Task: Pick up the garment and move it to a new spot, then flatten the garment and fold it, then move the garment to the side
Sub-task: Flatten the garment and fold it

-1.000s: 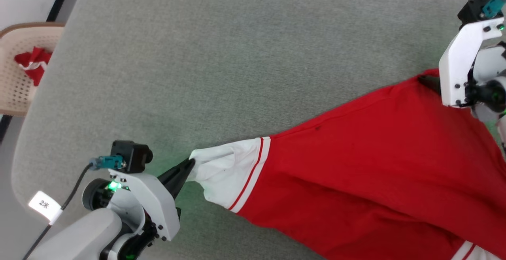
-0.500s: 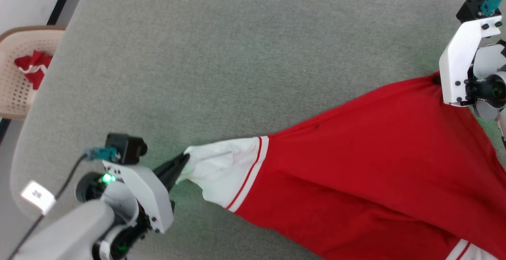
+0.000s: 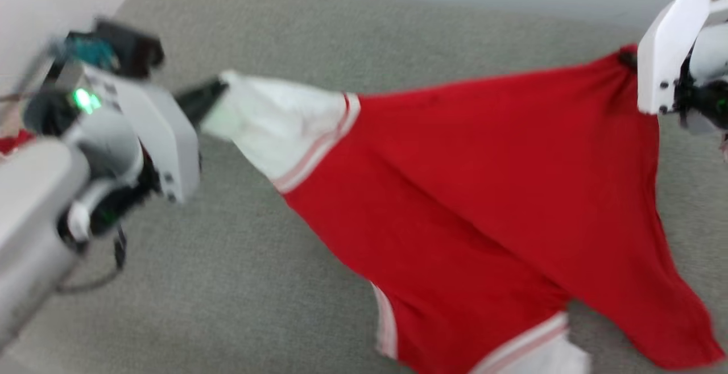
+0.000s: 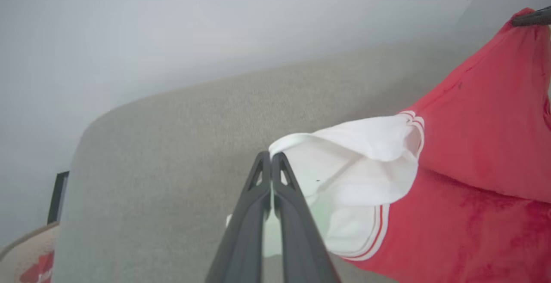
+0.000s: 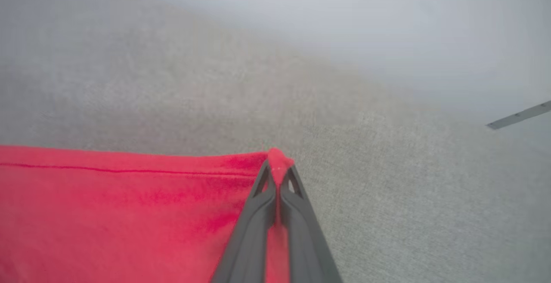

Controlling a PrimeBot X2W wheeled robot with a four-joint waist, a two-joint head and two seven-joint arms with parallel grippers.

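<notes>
Your left gripper (image 4: pixel 271 162) is clamped tight on the red T-shirt's (image 3: pixel 483 181) white sleeve (image 4: pixel 357 162). Your right gripper (image 5: pixel 279 171) is closed on a red corner, and the cloth is stretched between them.

Head camera looks down on the garment (image 3: pixel 483 192); close wrist cameras see its opposite ends.

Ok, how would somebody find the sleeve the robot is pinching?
Start at the grey surface, then the red T-shirt stretched over it. The sleeve is the white one at the shirt's upper-left end in the head view, pinched in the left gripper's jaws; the other white sleeve is loose at the bottom.
</notes>
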